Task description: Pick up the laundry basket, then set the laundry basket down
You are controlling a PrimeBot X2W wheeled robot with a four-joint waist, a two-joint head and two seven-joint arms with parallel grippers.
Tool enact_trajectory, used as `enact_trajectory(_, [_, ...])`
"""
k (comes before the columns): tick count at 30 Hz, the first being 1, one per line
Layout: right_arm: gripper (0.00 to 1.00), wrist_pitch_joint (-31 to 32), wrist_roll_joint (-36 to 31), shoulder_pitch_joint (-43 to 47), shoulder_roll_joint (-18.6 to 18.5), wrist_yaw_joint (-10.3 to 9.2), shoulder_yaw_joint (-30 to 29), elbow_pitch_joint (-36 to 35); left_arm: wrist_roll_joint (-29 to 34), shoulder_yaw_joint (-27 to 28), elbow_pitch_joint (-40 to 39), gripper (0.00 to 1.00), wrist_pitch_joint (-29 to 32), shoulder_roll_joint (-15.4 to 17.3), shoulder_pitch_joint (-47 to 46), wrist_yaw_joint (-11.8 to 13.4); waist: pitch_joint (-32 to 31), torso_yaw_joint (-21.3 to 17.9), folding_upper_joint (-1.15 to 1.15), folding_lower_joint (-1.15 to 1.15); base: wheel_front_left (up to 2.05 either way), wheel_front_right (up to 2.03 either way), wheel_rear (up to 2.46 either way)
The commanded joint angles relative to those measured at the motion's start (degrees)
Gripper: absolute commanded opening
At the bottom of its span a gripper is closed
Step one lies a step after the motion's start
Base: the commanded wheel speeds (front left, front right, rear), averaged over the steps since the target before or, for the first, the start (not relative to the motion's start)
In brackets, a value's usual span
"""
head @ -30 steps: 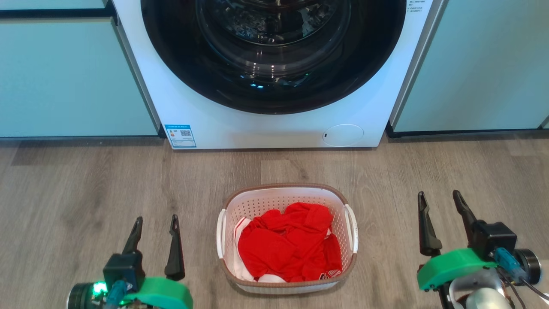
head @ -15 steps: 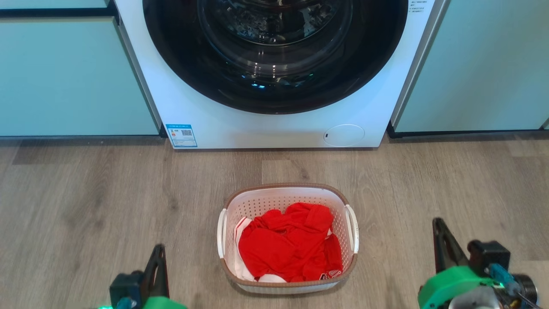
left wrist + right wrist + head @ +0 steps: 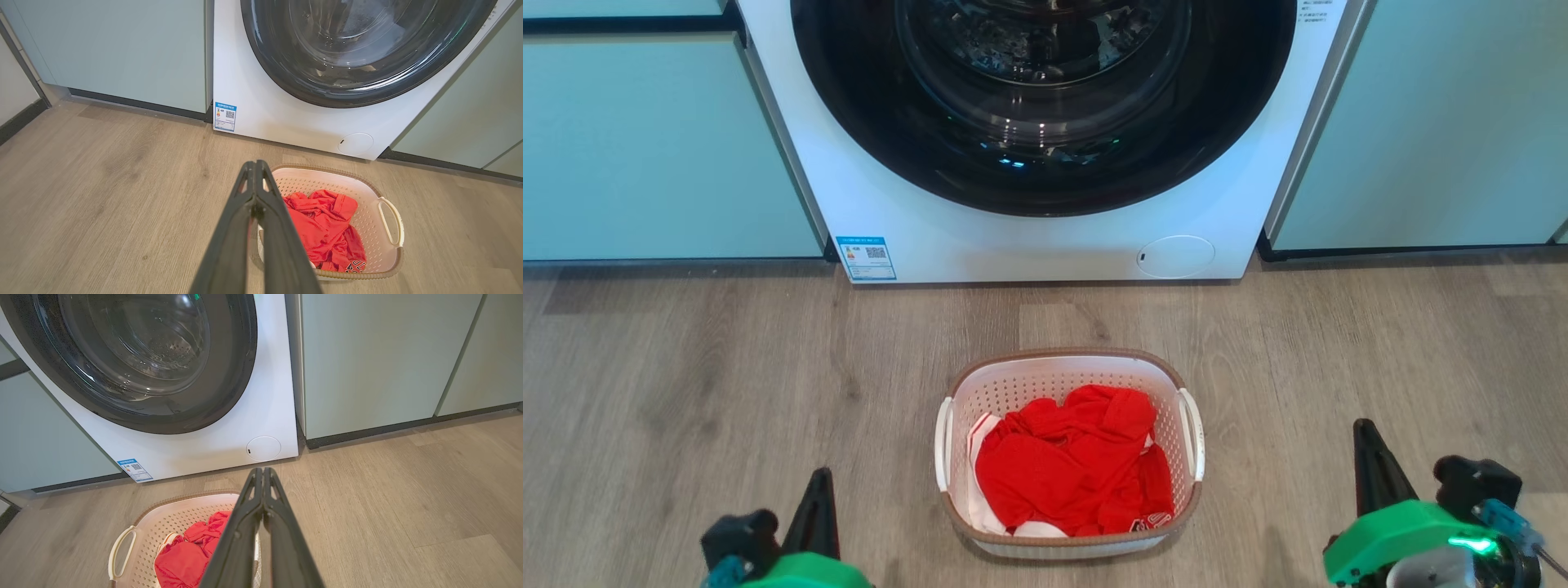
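**Operator:** What is in front of me?

**Spotter:** You face a white front-loading washing machine [image 3: 1045,245]. The frame cuts off its top, so you get the lower part of its dark round door [image 3: 1045,122]. Pale green cabinets [image 3: 654,147] stand on either side, and a wood-look floor [image 3: 686,384] runs below.

**Operator:** Where is the laundry basket?

**Spotter:** Your laundry basket [image 3: 1068,358] stands on the floor in front of the machine, apart from it and between your two claws. Neither claw touches it. A crumpled red garment [image 3: 1070,465] lies inside over some white fabric [image 3: 980,441]; what kind of garment it is, you cannot tell. In your left wrist view your own fingers hide the basket's near side. In your right wrist view the bottom edge cuts off the basket's lower part.

**Operator:** And the claws?

**Spotter:** Your left gripper [image 3: 821,478] has its fingers pressed together on nothing. It sits low, left of the basket, with its body cut off at the bottom edge. Your right gripper [image 3: 1364,429] is closed and empty too, well to the basket's right. A blue label [image 3: 866,258] sits at the machine's lower left, its print too small to read, and a round cover [image 3: 1176,256] sits at its lower right.
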Motion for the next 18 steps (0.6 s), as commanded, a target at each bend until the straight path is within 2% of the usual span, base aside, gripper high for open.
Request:
enact_trajectory(1, [0.00, 0.30, 1.86, -2.62, -0.58, 0.05, -0.18, -1.73, -1.59, 1.59, -1.29, 0.00, 0.17, 0.00, -3.10, -0.49, 0.01, -0.02, 0.00, 0.00, 0.00, 0.00, 0.00])
enact_trajectory(18, [0.00, 2.92, 14.42, -3.82, -0.99, 0.09, -0.74, -1.58, -13.47, 4.26, -0.36, 0.00, 2.67, -0.32, -5.19, -3.14, 0.12, -0.30, 0.00, 0.00, 0.00, 0.00, 0.00])
